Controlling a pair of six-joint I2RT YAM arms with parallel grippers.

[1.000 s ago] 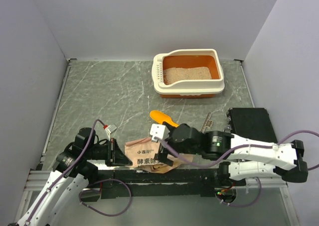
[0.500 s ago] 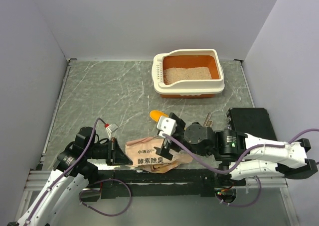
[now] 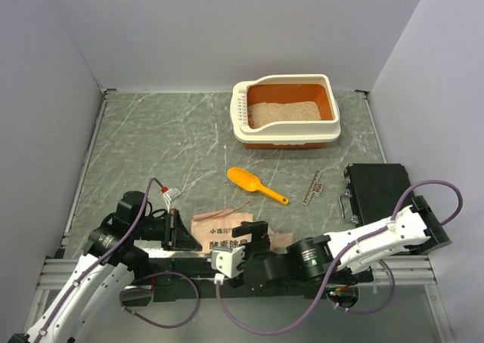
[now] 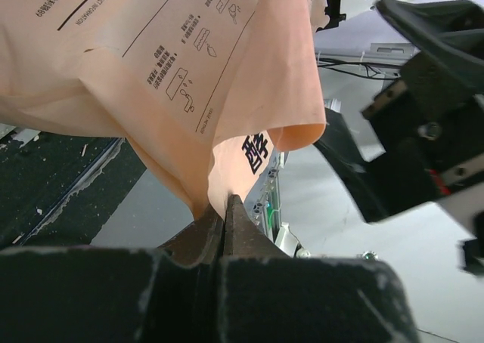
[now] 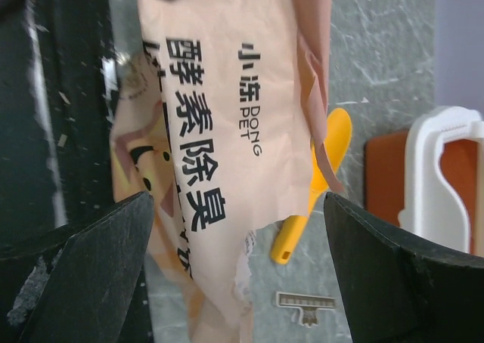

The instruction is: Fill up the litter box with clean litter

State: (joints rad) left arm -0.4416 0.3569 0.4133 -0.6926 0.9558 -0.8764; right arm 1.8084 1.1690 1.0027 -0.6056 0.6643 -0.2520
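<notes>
We saw the litter box [image 3: 286, 137] at the far side of the table [image 3: 166, 146], right of centre. Its perforated end faced left. The clean litter [image 3: 283, 113] lay as a pale patch on the orange floor inside it.

Near the arms' bases lay a crinkled tan paper bag [image 3: 227, 233] with Chinese print. The left gripper [image 4: 225, 207] had its 2 fingers pressed together on a fold at the bag's left edge, pinching the paper. The right gripper [image 5: 238, 199] stood with its jaws spread wide at the bag's near right side. In the wrist view the printed face of the bag filled the gap between the 2 fingers, and neither finger visibly touched it, so this gripper held nothing. The right arm curled low along the table's near edge.

Between the bag and the litter box lay a yellow-orange scoop [image 3: 253, 183], apart from both, its handle pointing right and toward the arms. Just right of the scoop lay a thin metal strip [image 3: 314, 186], possibly a small ruler, though it was too small to tell. A flat black box [image 3: 378, 192] sat at the right edge, well clear of the litter box.
</notes>
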